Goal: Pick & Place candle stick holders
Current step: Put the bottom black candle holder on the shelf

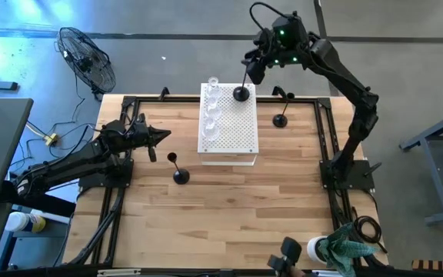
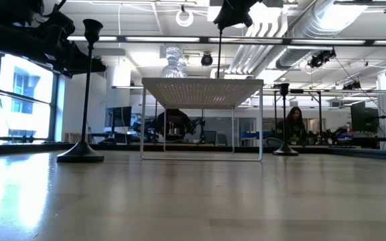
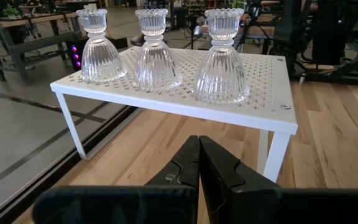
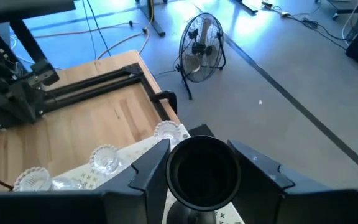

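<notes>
Resting on pale, grained wood planks, a matte black candle holder (image 1: 179,175) with domed base and thin stem stands nearest. Beside it the left gripper (image 1: 160,138) has its fingers pressed together, empty. Three ribbed clear glass holders (image 3: 155,51) line the white perforated board (image 1: 237,131). Farthest, the right gripper (image 4: 202,171) is part open around a black holder's (image 1: 241,93) round cup above the board.

Left pincer (image 3: 199,163) closed; right pincer (image 4: 204,163) part open, raised
</notes>
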Tool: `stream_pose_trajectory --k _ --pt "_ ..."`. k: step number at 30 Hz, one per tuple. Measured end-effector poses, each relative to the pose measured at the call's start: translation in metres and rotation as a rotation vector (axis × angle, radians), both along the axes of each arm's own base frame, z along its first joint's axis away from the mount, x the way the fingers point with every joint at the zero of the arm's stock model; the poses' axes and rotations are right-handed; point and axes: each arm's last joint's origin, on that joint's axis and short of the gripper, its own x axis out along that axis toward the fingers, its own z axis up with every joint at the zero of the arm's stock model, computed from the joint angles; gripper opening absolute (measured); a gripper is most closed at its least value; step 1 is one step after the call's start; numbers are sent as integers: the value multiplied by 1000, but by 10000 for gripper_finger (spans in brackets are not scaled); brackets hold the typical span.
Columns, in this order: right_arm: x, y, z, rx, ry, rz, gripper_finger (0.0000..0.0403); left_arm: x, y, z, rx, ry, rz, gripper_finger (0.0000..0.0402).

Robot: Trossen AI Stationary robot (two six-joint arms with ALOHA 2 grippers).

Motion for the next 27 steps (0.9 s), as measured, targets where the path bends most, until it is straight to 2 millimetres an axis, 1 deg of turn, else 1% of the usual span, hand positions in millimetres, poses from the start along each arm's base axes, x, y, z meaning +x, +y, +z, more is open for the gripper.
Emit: stream_pose_trajectory --k 8,19,27 --pt "9 -15 -15 17 34 -11 149 0 0 0 0 0 0 1" --pt "5 -23 -14 6 11 -26 149 0 0 0 0 0 0 1" --pt "4 -23 -16 26 33 -25 149 0 0 0 0 0 0 1"
